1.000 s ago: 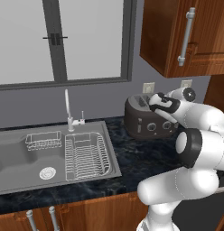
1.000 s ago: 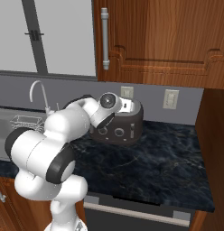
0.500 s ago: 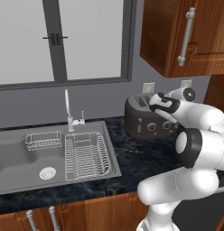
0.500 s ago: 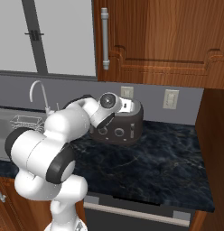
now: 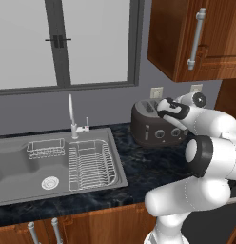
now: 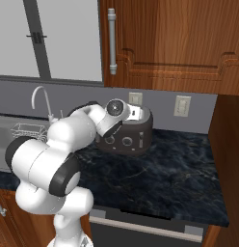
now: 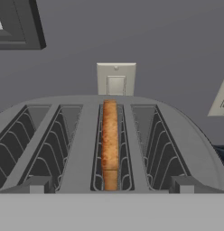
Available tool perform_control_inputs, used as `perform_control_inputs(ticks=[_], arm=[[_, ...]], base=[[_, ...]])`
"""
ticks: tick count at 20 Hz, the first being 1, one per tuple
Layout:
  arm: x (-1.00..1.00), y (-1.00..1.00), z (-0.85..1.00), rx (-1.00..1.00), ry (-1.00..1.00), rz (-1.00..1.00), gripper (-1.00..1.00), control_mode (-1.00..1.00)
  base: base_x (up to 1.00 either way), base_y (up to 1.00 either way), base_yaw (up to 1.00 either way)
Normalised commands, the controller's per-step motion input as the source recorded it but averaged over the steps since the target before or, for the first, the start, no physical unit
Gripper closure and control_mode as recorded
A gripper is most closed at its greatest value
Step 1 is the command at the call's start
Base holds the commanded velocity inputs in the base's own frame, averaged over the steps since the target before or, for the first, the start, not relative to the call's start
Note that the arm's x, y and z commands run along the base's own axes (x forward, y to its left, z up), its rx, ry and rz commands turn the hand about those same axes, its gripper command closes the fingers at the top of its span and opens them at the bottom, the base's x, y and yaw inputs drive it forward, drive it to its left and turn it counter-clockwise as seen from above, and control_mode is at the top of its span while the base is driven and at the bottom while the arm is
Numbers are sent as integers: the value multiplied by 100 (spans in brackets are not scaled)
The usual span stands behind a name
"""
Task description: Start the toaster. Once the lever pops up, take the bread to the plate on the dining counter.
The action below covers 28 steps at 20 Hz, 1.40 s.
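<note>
Keep tool (image 5: 163,108) fully open, empty, above toaster (image 5: 151,128); align squarely over bread (image 7: 109,142) in third slot, then descend.

I find no writing, brand, number or sign that I can read anywhere here. The toaster (image 6: 127,131) in front of me has small round knobs on its front, but any marks around them are too small to make out. The wall plate (image 7: 116,79) behind it is blank.
</note>
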Motion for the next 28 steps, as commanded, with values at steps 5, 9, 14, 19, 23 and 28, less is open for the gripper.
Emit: perform_control_inputs(ticks=[5,9,14,19,23,28], arm=[[0,0,0,0,0,0,-100,-100],[0,0,0,0,0,0,-100,-100],[1,0,0,0,0,0,-100,-100],[7,0,-8,0,0,0,-100,-100],[11,0,-10,0,0,0,-100,-100],[6,0,-7,0,4,0,-100,-100]], base=[[0,0,0],[0,0,0],[0,0,0],[0,0,0],[0,0,0],[0,0,0]])
